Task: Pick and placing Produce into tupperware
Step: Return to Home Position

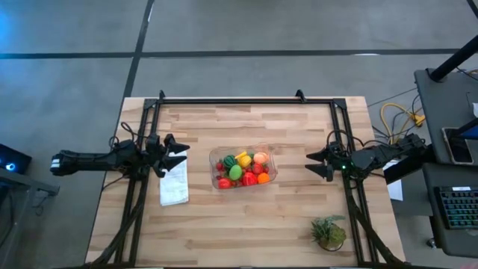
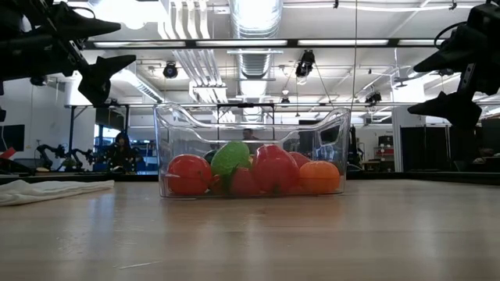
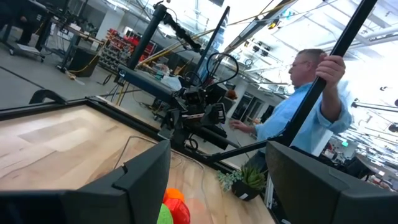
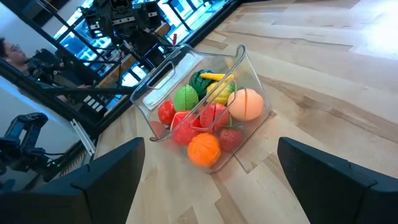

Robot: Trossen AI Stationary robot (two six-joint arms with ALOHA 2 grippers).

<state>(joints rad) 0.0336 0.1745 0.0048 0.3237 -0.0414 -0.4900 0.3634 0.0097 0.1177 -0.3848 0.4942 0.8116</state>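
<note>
The clear tupperware (image 1: 270,175) stands on the wooden table's middle, and the produce (image 1: 243,170) lies piled inside it: red, orange, yellow, lime green and peach toy pieces (image 4: 205,115). My left gripper (image 1: 179,153) hangs open above the table to the container's left, over a white cloth, touching nothing. My right gripper (image 1: 320,163) hangs open to the container's right, also touching nothing. In the low view both grippers (image 2: 92,55) (image 2: 447,78) are well above the table top.
A folded white cloth (image 1: 174,185) lies left of the tupperware. A small green plant tuft (image 1: 328,232) stands near the table's front right. A black frame (image 1: 246,99) runs along the far edge and both sides. A person (image 3: 297,109) stands beyond the table's right side, holding a pole.
</note>
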